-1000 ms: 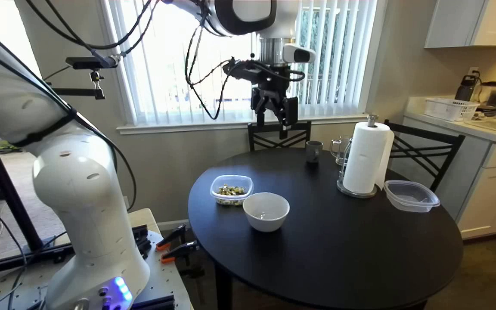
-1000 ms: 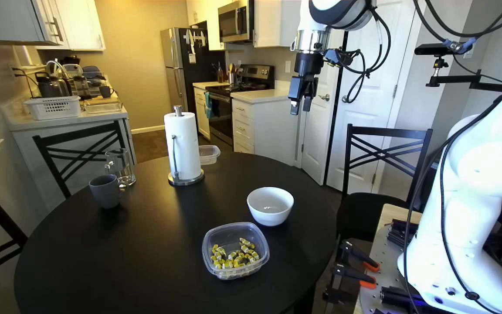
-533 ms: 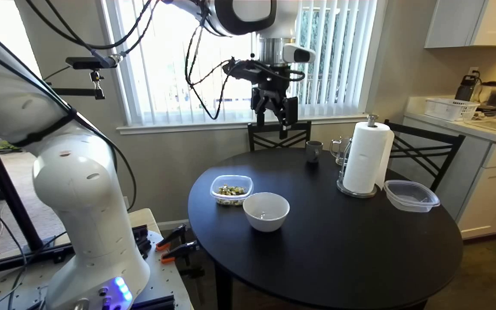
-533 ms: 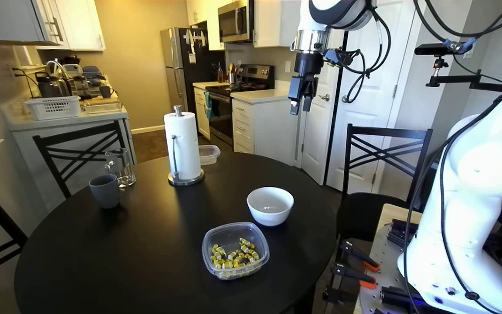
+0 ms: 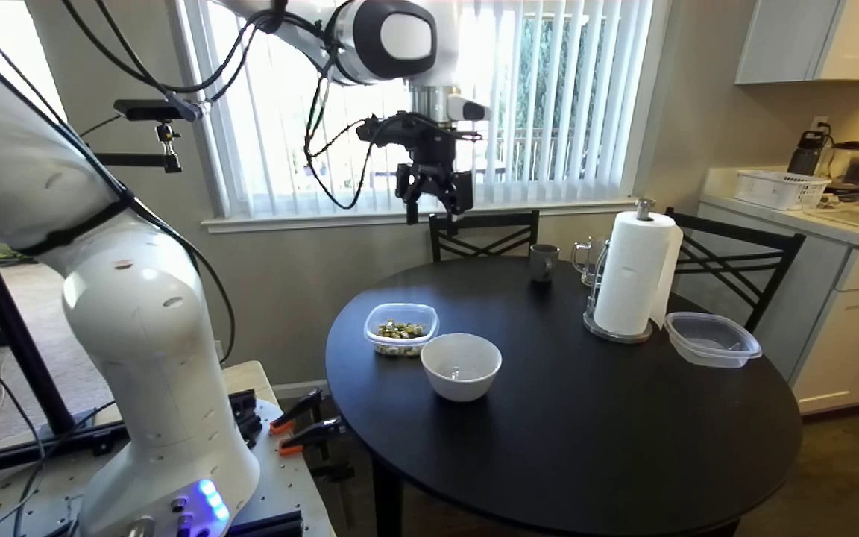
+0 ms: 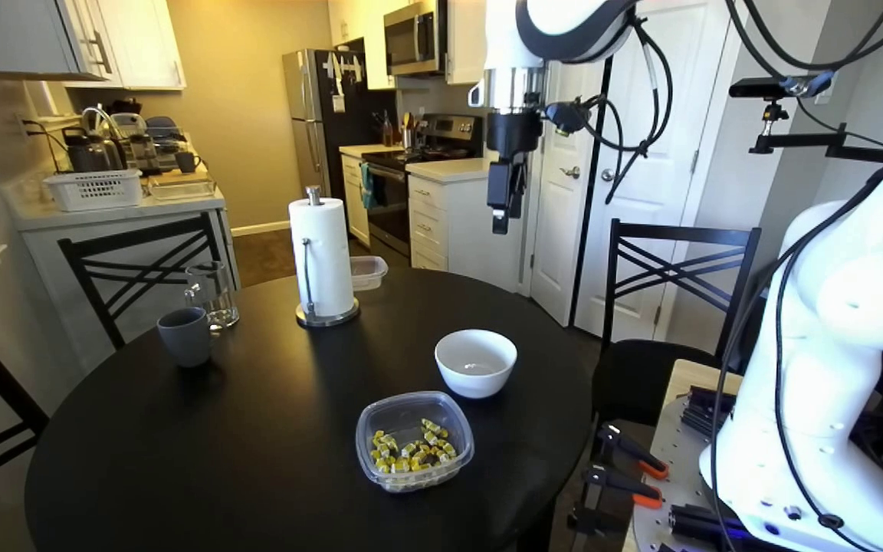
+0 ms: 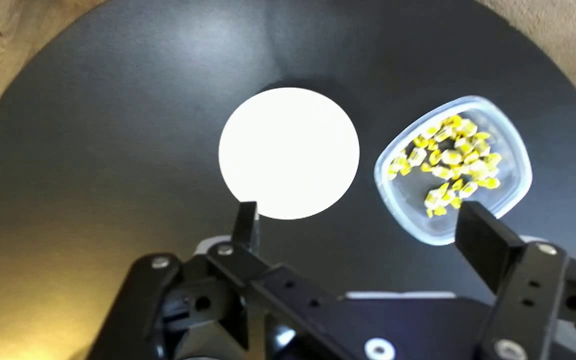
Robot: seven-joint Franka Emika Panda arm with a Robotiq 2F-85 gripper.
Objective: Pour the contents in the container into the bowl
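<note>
The container (image 5: 400, 341) is a see-through, rounded-square dish on the dark table, also in the other views (image 6: 411, 406) (image 7: 408, 192). The contents (image 6: 415, 454), yellowish-green bits, lie in it and show in the wrist view (image 7: 460, 155). The white bowl (image 5: 461, 373) stands upright beside the container with a small gap; it looks empty in both exterior views (image 6: 476, 366) and is overexposed in the wrist view (image 7: 288, 152). My gripper (image 5: 432, 221) is open, empty and pointing down, well above the table (image 6: 508, 219). In the wrist view its fingers (image 7: 359, 206) appear below the bowl and container.
A paper towel roll (image 5: 634, 272) stands on the round table (image 5: 586, 447). Another clear tub (image 5: 713, 339) sits near the table's edge behind the roll. A grey mug (image 6: 185, 336) and a glass mug (image 6: 215, 295) stand farther off. Chairs (image 6: 679, 264) surround the table.
Between half a second ago and now, my arm and gripper have moved left in both exterior views, and lower in one of them. The bowl, container and contents have not moved.
</note>
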